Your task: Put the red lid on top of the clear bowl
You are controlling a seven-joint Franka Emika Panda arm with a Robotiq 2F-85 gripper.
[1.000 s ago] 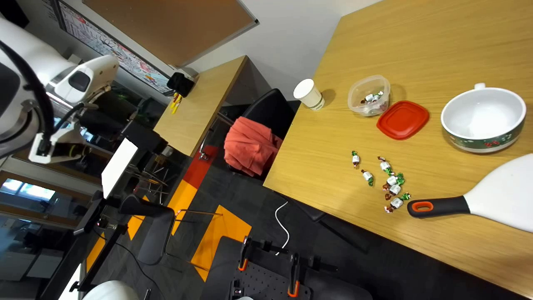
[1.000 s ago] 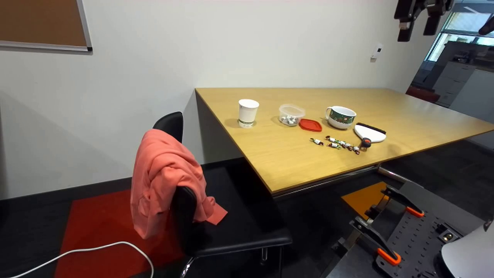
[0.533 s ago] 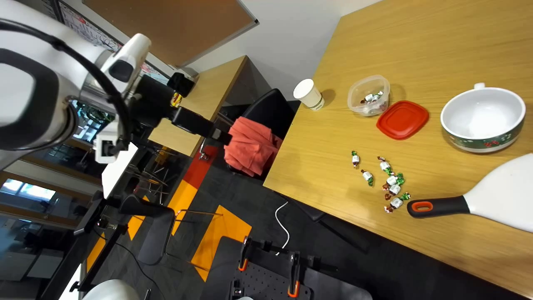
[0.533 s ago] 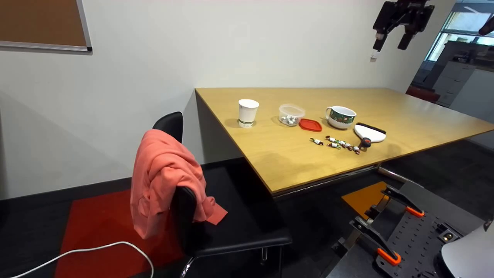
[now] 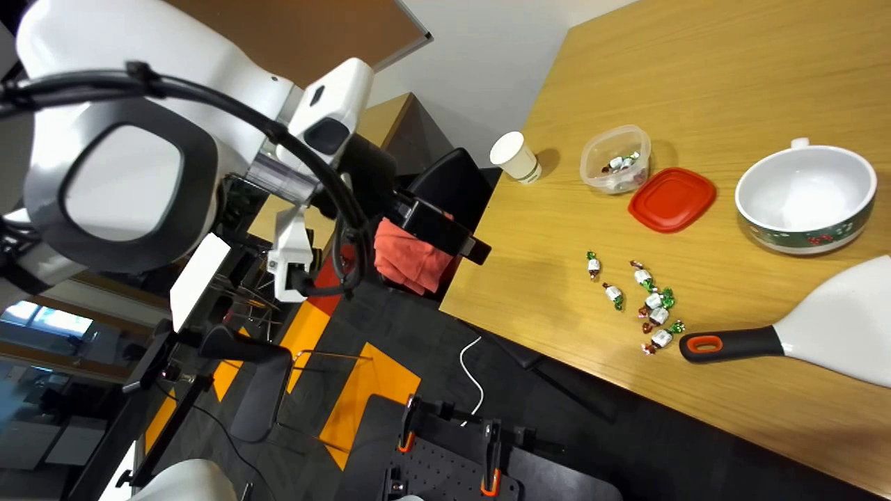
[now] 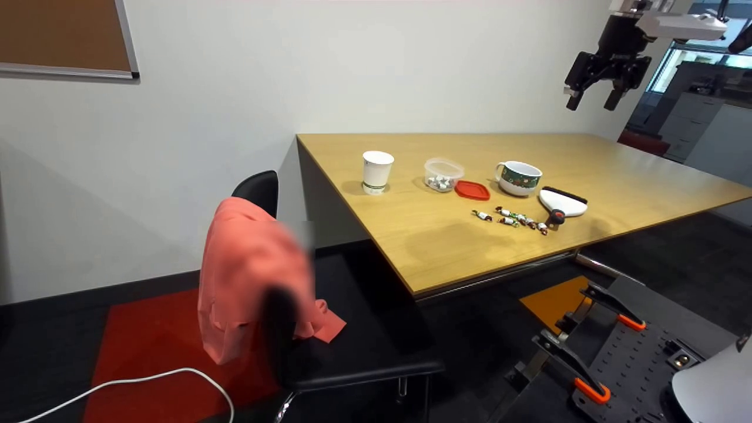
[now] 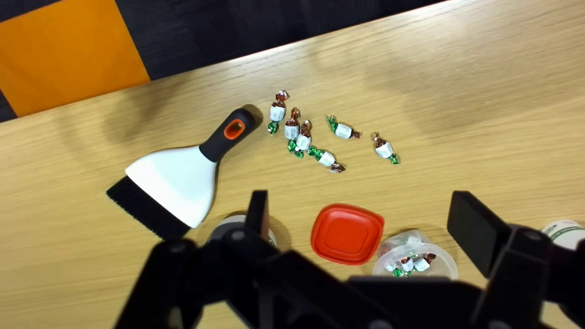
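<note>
Now gripper [image 6: 593, 101] is swinging in and lowering toward the table [image 7: 502, 68], jaws spread, empty; red lid [image 7: 348, 234] is lying well below, showing between them in wrist view, beside clear bowl [image 7: 396, 243]. Grasp's probably lining up.

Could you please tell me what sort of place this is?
Probably an office or meeting room, judging by the framed brown board on the wall, the black chair and the large wood-toned table in an exterior view.
</note>
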